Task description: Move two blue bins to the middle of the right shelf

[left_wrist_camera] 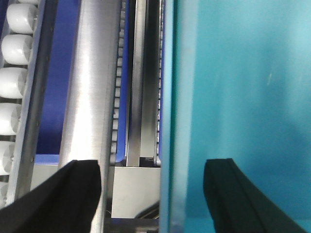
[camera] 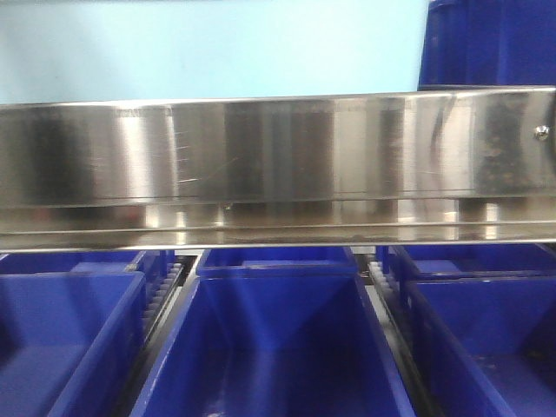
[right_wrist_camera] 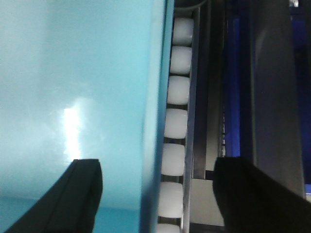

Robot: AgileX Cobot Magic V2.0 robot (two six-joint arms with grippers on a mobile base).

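Note:
A pale sky-blue bin [camera: 208,48] stands on the steel shelf [camera: 278,148], filling the top of the front view. In the left wrist view its smooth wall [left_wrist_camera: 170,121] runs upright between the black fingers [left_wrist_camera: 82,184] of my left gripper [left_wrist_camera: 153,165], which is open: one finger is outside the bin, the other inside. My right gripper [right_wrist_camera: 158,165] is open too and straddles the bin's opposite wall [right_wrist_camera: 153,97], with a wide gap on the outer side. I can make out only one pale bin.
Dark royal-blue bins [camera: 278,339] sit in rows on the level below, and another [camera: 486,43] stands at the upper right. White rollers [right_wrist_camera: 175,131] and steel rails [left_wrist_camera: 92,82] run alongside the pale bin's walls.

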